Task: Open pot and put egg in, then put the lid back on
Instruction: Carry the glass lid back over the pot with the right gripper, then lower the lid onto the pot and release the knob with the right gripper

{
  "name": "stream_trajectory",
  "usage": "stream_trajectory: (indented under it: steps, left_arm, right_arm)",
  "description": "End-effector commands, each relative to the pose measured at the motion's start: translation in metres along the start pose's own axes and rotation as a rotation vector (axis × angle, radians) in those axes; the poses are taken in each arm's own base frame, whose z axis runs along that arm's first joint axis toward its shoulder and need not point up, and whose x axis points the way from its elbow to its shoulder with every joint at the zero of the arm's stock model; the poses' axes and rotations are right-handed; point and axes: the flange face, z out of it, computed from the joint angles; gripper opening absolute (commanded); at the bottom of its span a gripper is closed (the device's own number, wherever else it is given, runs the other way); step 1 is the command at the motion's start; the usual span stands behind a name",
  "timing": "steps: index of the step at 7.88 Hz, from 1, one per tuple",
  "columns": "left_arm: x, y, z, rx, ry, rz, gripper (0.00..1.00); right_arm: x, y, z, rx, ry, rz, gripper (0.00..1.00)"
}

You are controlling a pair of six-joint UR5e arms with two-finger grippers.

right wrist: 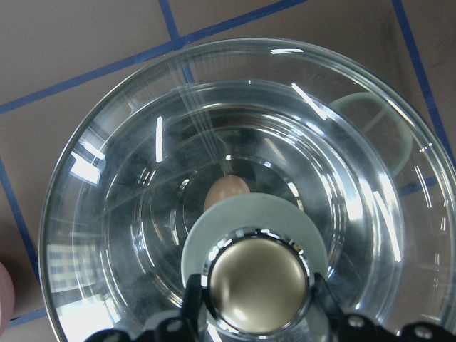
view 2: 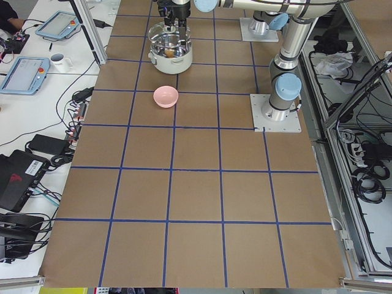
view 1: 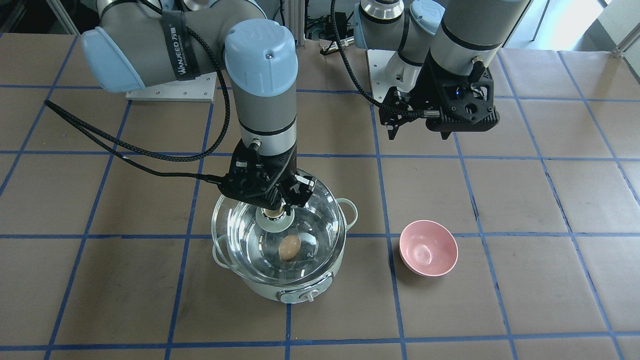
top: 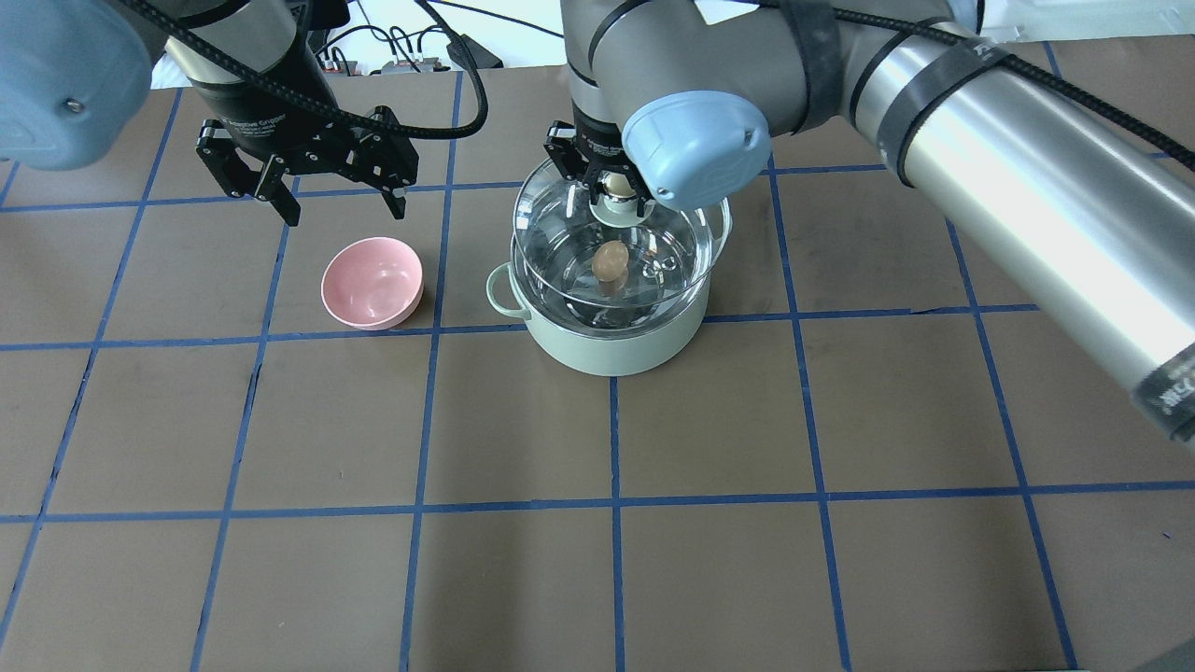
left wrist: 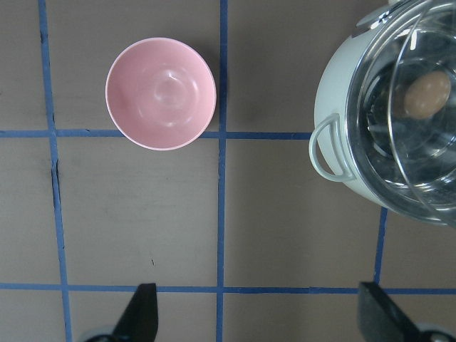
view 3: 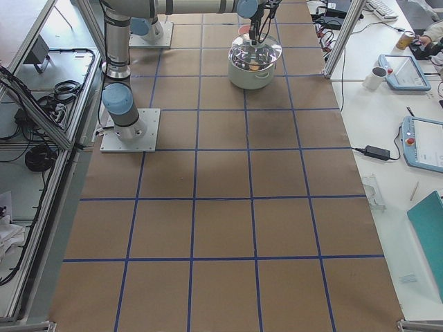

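Released off-centre, the lid (view 1: 252, 250) could have caught the pot (view 1: 272, 294) rim, tilted and slid onto the tabletop (top: 709, 420); the right claw (view 1: 275, 210) was clamped on its knob (right wrist: 256, 285), the lid hanging just over the pot, seemingly unseated; the egg (view 1: 289, 247) lay inside the pot; the bowl (view 1: 428, 248) beside it stood empty; the left claw (top: 344, 213) hung wide near the bowl, holding nothing.
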Motion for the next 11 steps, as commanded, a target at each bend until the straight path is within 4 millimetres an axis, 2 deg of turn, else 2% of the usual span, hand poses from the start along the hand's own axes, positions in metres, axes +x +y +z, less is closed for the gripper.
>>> stream_trajectory:
  steps: [1, 7, 11]
  left_arm:
    - [0.006, 0.003, -0.003, 0.013, -0.002, 0.010, 1.00]
    - [0.010, 0.008, -0.007, 0.021, -0.003, 0.020, 1.00]
    - [0.010, 0.009, -0.008, 0.024, -0.001, 0.021, 1.00]
  right_arm:
    - [-0.026, 0.019, 0.025, -0.002, -0.004, 0.011, 0.02]
    - [-0.018, 0.030, 0.052, -0.009, 0.011, -0.030, 0.02]
    - [-0.012, 0.023, 0.043, 0.033, 0.030, -0.073, 0.03]
